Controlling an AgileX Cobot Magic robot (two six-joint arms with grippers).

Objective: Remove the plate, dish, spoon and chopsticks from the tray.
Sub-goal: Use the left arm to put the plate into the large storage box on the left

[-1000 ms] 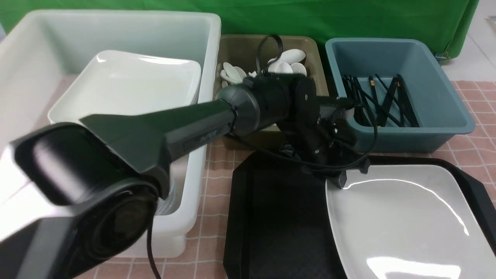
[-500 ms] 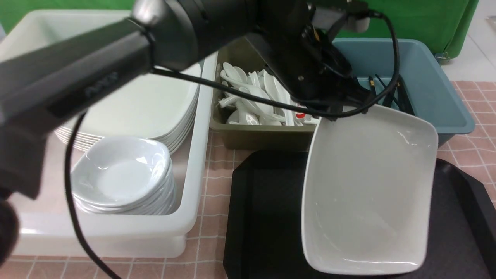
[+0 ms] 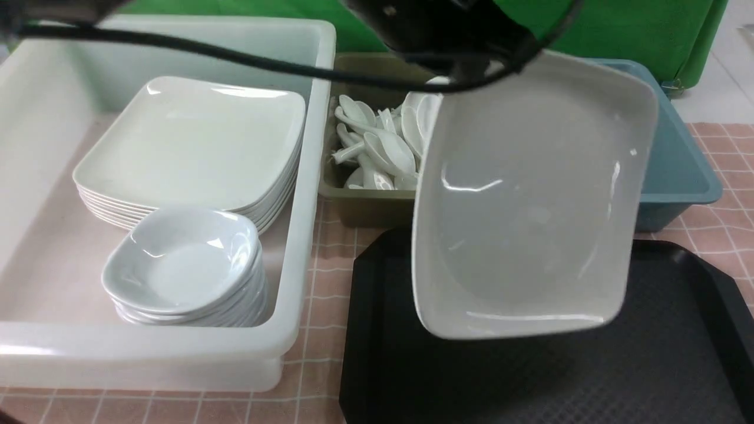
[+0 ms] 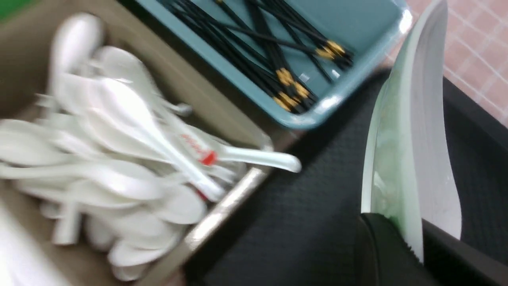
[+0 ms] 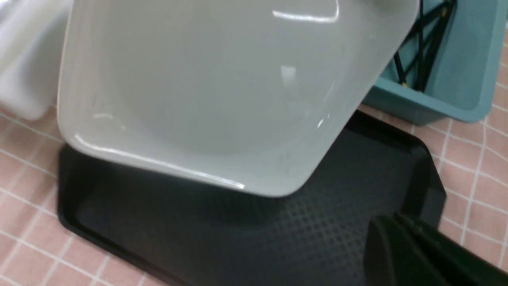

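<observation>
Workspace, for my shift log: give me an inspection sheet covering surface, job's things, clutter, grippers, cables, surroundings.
Surface: pink checked cloth; black tray on it.
Job's things: plate tilted in the air above tray; spoons in olive bin, chopsticks in blue bin.
Clutter: white tub holding plate stack and dish stack.
Grippers: left gripper has jaws shut on plate rim; right gripper shut, holding nothing.
Cables: black cable hangs across above tub.
Surroundings: green backdrop.
</observation>
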